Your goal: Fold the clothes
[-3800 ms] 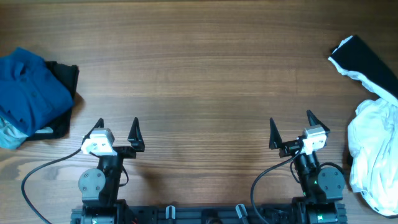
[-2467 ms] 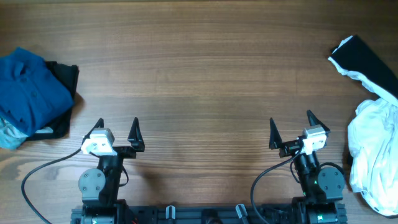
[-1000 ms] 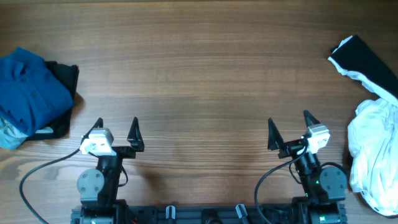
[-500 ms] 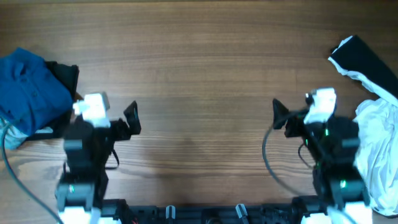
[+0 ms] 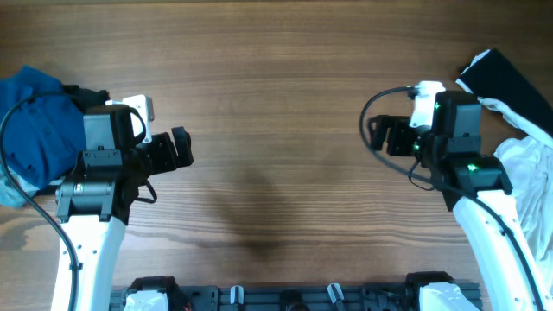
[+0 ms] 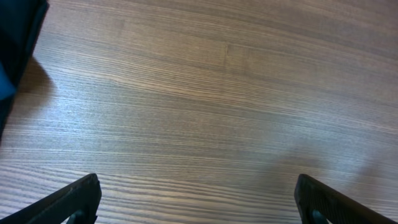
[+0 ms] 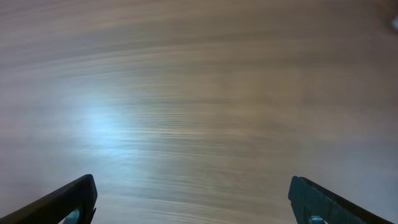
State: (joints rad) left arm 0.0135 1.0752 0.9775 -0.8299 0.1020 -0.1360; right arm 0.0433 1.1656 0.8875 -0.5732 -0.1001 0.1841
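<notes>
One left gripper (image 5: 182, 148), one right gripper (image 5: 375, 136), one table (image 5: 276, 86), one blue clothes heap (image 5: 34, 130), one white clothes heap (image 5: 529, 186).

place: we read a robotics lab | signs: cabled left arm (image 5: 82, 246) and right arm (image 5: 499, 238), base rail (image 5: 285, 299), wood-grain bench (image 5: 276, 78)

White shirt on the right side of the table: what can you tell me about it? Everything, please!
The white T-shirt is soft, wrinkly cloth, crumpled in an unfolded heap at the right edge of the table and cut off by the picture. A flat black part lies at its far end. The right arm passes in front of it; nothing grips it.
</notes>
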